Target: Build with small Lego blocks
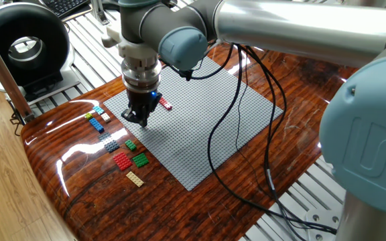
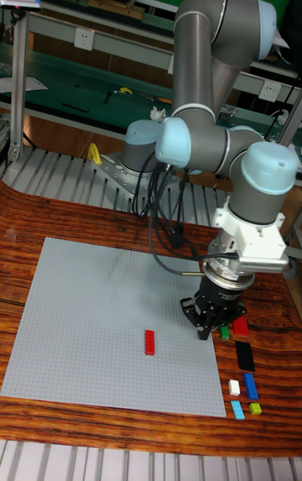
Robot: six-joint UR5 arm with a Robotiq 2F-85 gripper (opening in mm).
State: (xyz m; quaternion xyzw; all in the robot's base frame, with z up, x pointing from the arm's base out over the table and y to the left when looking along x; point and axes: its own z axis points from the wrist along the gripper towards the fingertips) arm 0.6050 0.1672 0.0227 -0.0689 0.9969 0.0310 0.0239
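Fingertips of the black two-finger gripper are held low over the grey studded baseplate edge, closed together, while small plastic Lego blocks are kept loose just beside them, and a red brick is seated farther off.

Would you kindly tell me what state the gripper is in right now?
Gripper: low over the grey baseplate edge; closed; whether it is holding a block cannot be told.
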